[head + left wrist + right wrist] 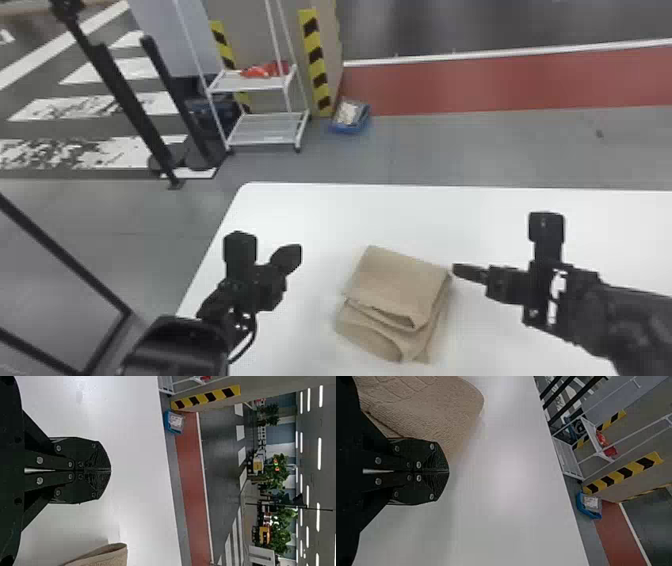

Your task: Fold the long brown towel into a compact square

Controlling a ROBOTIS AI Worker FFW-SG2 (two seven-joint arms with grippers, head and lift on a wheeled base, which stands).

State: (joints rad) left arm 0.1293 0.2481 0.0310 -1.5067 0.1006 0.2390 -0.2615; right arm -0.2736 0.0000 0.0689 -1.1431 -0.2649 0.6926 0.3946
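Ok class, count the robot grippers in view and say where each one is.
2: the left gripper, left of the brown towel, and the right gripper, close to its right side.

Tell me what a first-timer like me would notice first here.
Probably the brown towel, lying in folded layers on the white table. Next, the black left hand off to its left and the right hand close by its right side, both shut. Beyond the table, yellow-and-black striped strips stand out by a white rack.
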